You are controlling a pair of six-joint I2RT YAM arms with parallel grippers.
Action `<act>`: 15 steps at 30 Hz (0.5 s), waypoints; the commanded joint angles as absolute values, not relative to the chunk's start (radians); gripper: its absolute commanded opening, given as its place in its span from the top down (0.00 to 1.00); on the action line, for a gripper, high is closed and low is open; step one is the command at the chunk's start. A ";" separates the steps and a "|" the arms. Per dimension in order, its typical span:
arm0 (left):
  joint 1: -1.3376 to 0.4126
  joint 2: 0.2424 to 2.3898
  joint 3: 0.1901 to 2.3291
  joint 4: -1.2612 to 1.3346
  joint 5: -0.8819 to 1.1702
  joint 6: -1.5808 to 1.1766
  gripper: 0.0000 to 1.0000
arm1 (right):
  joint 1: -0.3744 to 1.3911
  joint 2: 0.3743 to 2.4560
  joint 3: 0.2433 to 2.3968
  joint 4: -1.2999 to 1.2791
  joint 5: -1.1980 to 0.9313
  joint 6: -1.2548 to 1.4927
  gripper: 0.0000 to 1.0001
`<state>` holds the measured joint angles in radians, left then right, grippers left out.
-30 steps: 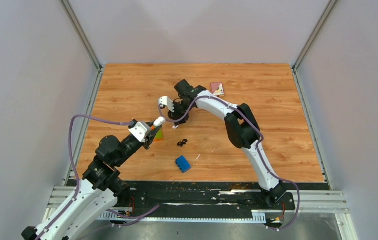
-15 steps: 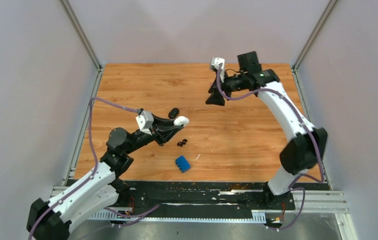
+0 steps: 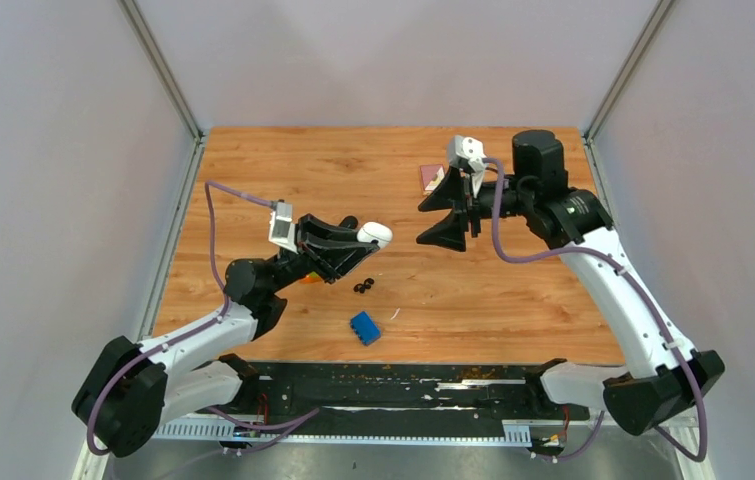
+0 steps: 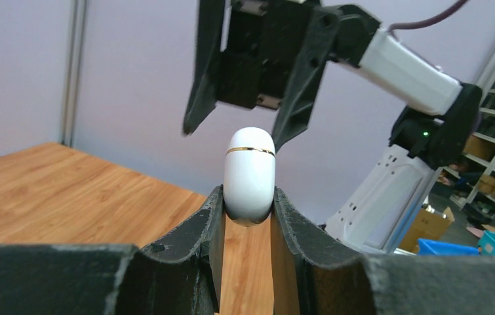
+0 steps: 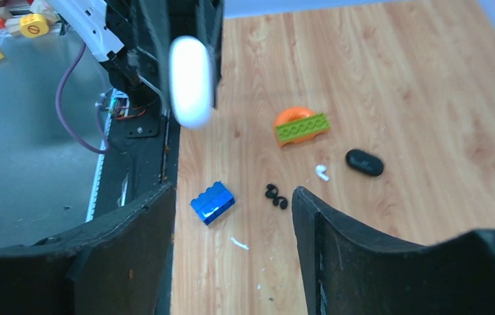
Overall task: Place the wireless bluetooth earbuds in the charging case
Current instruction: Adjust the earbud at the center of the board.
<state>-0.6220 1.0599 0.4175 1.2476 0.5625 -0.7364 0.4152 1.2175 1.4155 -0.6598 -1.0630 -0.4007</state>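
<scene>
The left hand (image 4: pixel 248 195) is clamped tight on the lower half of the white oval plastic charging case (image 4: pixel 249 172), holding it upright above the wooden surface (image 3: pixel 513 290) with its thin gold seam (image 4: pixel 249 150) and lid standing clear of the fingers. The right hand (image 5: pixel 233 191) hangs at about 3 o'clock of the case in the top view, jaws spread wide and holding nothing, pointed toward it.

The step in hand looks to be opening that lid. To do it well, the right hand should come in level with the cap and touch only above the seam, while the left hand grips below it so the case cannot twist or slip. A gentle, hinging pull suits a smooth, rounded shell better than a hard pinch, which could squirt it out.

The two rounded black plastic earbuds (image 5: pixel 275 195) lie touching each other on the surface at 6 o'clock of the held case, with a small blue toy brick (image 5: pixel 212 201) near them. One white stemmed plastic earbud (image 5: pixel 322 172) lies just beside a black oval case (image 5: pixel 364 162). A second white bud is not visible.
</scene>
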 commanded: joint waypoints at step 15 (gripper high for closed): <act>-0.626 1.129 0.385 1.519 0.590 -0.851 1.00 | 0.557 1.332 1.481 -0.670 -1.062 -0.305 0.40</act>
